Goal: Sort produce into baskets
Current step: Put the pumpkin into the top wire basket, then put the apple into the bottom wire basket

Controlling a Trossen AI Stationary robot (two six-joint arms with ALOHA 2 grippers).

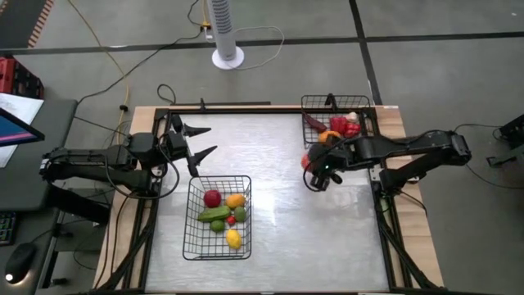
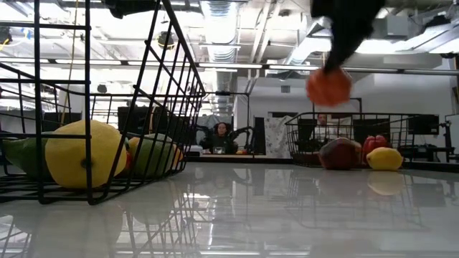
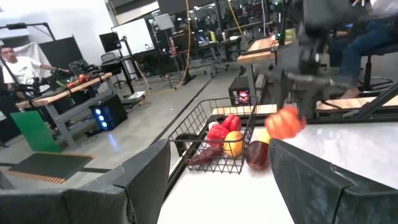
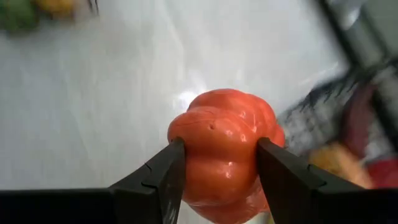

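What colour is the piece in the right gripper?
Orange-red, lobed and glossy piece, held in the right gripper; clearest in the right wrist view.

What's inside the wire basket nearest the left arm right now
The near basket holds a red round fruit, an orange piece, a green cucumber, a lime and a lemon. Anything beneath them is covered.

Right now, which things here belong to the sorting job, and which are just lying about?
Job: right claw shut on the red-orange tomato; near basket with produce; far basket with peppers; left claw waiting, open.
Lying about: tower fan; floor cables.
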